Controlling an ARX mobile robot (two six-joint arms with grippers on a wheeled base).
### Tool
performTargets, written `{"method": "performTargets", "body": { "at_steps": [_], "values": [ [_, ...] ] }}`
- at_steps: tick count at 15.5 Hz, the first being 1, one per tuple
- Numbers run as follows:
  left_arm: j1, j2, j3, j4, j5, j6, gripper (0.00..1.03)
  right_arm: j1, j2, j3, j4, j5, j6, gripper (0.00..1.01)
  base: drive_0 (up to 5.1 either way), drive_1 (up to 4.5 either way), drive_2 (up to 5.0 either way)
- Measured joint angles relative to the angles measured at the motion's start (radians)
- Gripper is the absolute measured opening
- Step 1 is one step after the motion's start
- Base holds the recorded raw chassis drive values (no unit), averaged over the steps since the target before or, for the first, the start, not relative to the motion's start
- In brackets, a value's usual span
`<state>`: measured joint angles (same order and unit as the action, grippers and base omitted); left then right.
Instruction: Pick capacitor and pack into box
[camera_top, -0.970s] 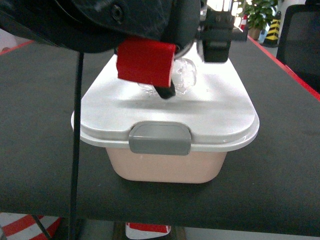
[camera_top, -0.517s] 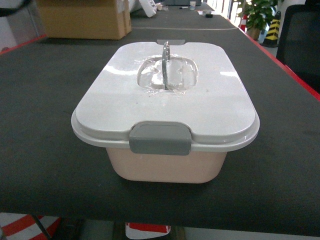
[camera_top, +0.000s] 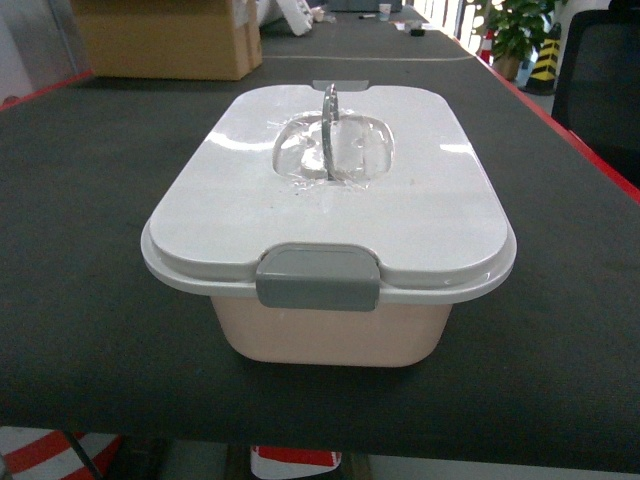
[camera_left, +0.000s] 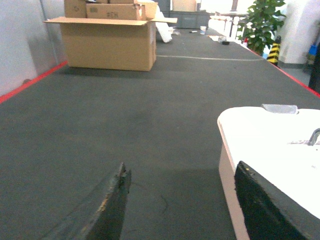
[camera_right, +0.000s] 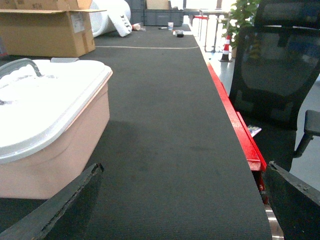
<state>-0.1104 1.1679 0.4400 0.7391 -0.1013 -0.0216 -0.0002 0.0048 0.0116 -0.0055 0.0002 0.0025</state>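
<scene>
Head view shows us no capacitor; we judge it already packed inside the box (camera_top: 330, 330), whose lid (camera_top: 330, 190) sits closed with its grey latch (camera_top: 318, 277) down, so little seems left. Our left gripper (camera_left: 182, 200) is half-closed and right gripper (camera_right: 182, 205) is spread wide, both empty, flanking it. A second ago an arm covered the lid; now it is gone.
</scene>
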Motion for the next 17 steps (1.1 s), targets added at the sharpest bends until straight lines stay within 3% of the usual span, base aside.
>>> {"method": "performTargets", "body": {
  "at_steps": [2,4,5,6,14,15,17],
  "values": [
    [0.023,-0.059,-0.078,0.018,0.008,0.003,0.43,0.000,0.000,0.000,0.001,0.000,0.000,0.98,0.0,0.00,0.0],
    [0.044,-0.148,-0.193,0.017,0.034,0.004,0.11,0.000,0.000,0.000,0.000,0.000,0.000,0.98,0.0,0.00,0.0],
    [0.091,-0.195,-0.225,0.015,0.097,0.005,0.01,0.000,0.000,0.000,0.000,0.000,0.000,0.98,0.0,0.00,0.0],
    [0.116,-0.236,-0.251,0.004,0.091,0.006,0.02,0.000,0.000,0.000,0.000,0.000,0.000,0.98,0.0,0.00,0.0],
    [0.110,-0.549,-0.390,-0.180,0.101,0.007,0.02,0.000,0.000,0.000,0.000,0.000,0.000,0.98,0.0,0.00,0.0],
    [0.110,-0.556,-0.421,-0.123,0.101,0.007,0.02,0.000,0.000,0.000,0.000,0.000,0.000,0.98,0.0,0.00,0.0],
    [0.110,-0.618,-0.427,-0.211,0.101,0.007,0.02,0.000,0.000,0.000,0.000,0.000,0.000,0.98,0.0,0.00,0.0]
  ]
}}
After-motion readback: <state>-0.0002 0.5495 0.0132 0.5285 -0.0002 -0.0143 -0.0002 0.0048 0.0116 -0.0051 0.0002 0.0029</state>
